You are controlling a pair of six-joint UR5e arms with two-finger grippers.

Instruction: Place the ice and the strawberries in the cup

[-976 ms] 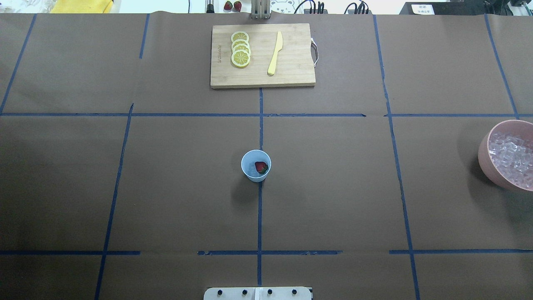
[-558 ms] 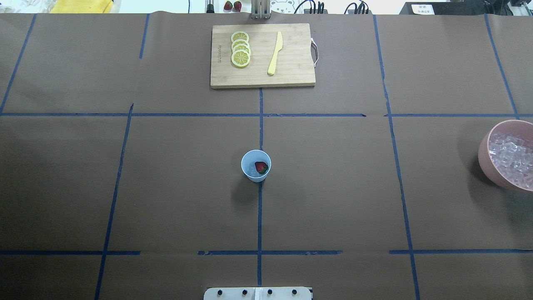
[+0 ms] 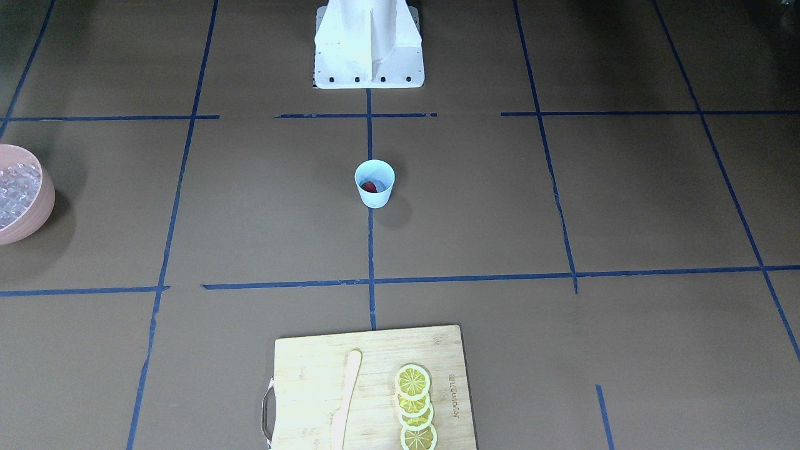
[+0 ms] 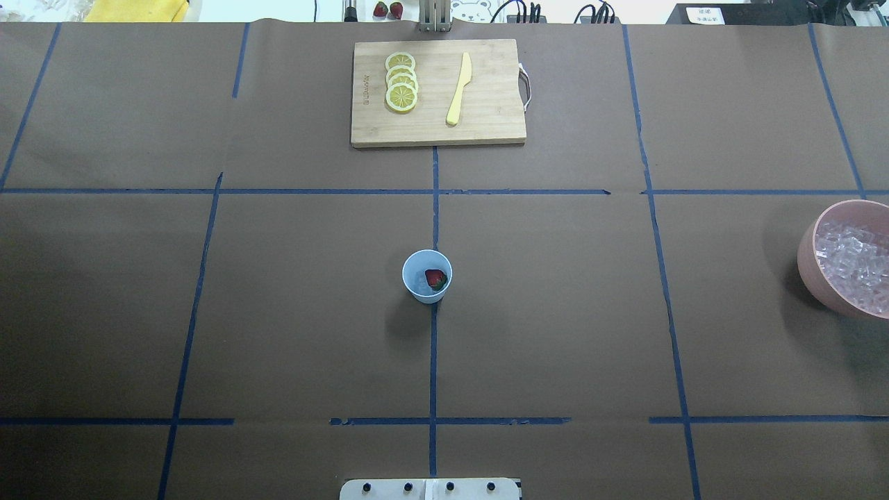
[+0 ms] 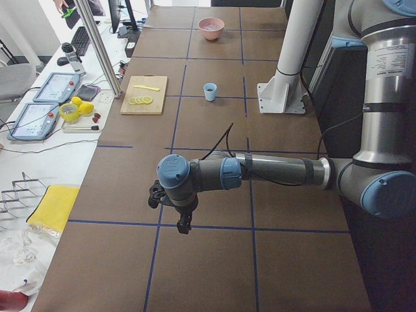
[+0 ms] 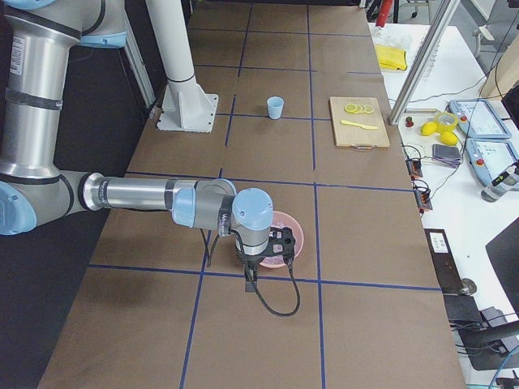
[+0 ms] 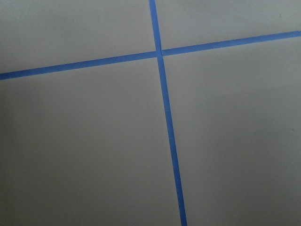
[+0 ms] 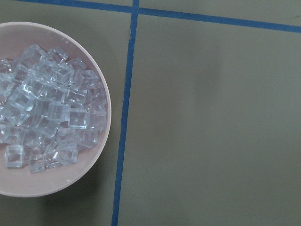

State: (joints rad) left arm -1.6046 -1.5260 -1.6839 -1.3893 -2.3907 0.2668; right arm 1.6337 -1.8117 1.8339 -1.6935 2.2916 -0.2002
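Note:
The pale blue cup [image 4: 427,276] [image 3: 374,183] stands upright at the table's middle on a blue tape line. A red strawberry [image 4: 435,278] [image 3: 370,187] lies inside it, with a faint glassy bit beside it. The ice [image 4: 851,264] [image 8: 47,106] fills a pink bowl [image 4: 806,257] [image 3: 37,206] at the robot's far right. My right gripper [image 6: 247,285] hangs at the bowl's near side. My left gripper [image 5: 184,227] hangs over bare table far to the cup's left. I cannot tell whether either one is open or shut. Neither wrist view shows fingers.
A wooden cutting board [image 4: 486,118] at the far side carries lemon slices [image 4: 401,82] and a yellow knife [image 4: 459,89]. Two more strawberries [image 4: 387,9] sit beyond the table's far edge. The robot's white base [image 3: 369,44] stands at the near edge.

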